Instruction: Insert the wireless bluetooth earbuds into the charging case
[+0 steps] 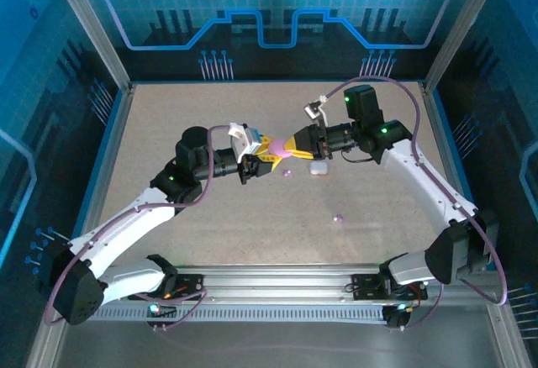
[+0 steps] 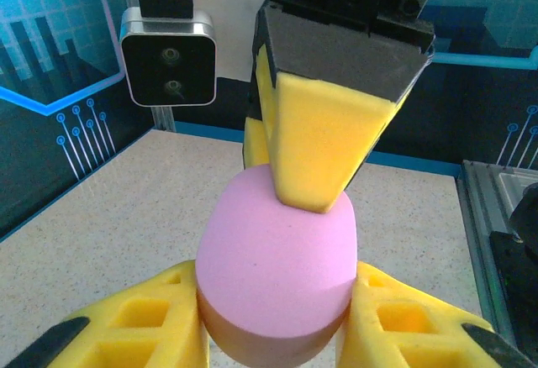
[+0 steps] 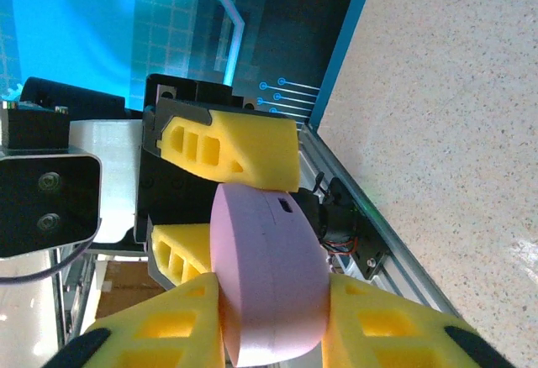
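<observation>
A closed pink-purple pebble-shaped charging case (image 1: 276, 144) hangs above the middle of the table, gripped from both sides. My left gripper (image 1: 264, 158) is shut on it; in the left wrist view the case (image 2: 277, 250) sits between my yellow fingers (image 2: 160, 322), with the left gripper (image 2: 277, 322) clamped on its sides. My right gripper (image 1: 292, 144) is shut on the opposite end, and its pads (image 2: 319, 141) press the case's top edge. In the right wrist view the case (image 3: 269, 259) stands on edge in the right gripper (image 3: 273, 330). Two tiny purple earbuds (image 1: 287, 172) (image 1: 339, 216) lie on the table.
A white pebble-shaped case (image 1: 318, 167) lies on the speckled table (image 1: 168, 133) just below the right gripper. Blue walls and metal posts surround the table. An aluminium rail (image 1: 277, 280) with the arm bases runs along the near edge.
</observation>
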Available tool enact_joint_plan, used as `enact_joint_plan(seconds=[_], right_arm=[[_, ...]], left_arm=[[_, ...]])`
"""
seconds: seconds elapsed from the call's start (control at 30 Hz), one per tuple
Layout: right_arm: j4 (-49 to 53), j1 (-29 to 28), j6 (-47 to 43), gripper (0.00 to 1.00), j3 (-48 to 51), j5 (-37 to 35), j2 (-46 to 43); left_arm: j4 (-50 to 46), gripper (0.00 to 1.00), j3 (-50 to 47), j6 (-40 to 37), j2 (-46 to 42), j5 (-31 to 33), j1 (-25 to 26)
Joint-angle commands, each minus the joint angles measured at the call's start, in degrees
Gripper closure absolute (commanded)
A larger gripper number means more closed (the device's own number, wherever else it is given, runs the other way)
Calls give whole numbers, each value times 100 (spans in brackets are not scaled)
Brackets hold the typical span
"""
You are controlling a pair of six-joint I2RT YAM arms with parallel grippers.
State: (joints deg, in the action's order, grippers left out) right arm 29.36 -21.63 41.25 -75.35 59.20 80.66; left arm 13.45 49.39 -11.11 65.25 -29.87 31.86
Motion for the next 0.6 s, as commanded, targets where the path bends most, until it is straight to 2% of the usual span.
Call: enact_joint_plan(seconds=[0.0, 0.07, 0.2, 0.37, 0.57], right_arm=[[-295, -74, 104, 78, 61, 141, 60], [-849, -37, 501, 80, 264, 295, -3], [-2220, 112, 1561, 82, 707, 517, -137], [-3459, 159, 2584, 81, 1011, 704, -174], [-4087, 171, 3126, 81, 1144, 718, -122]], left_arm=[[169, 69, 204, -57, 32, -244, 61], [524, 58, 64, 52, 23, -167, 53], [1335, 45, -320, 242, 65, -79, 1], [2503, 40, -765, 462, 219, -29, -22], [3002, 42, -806, 621, 420, -93, -16]])
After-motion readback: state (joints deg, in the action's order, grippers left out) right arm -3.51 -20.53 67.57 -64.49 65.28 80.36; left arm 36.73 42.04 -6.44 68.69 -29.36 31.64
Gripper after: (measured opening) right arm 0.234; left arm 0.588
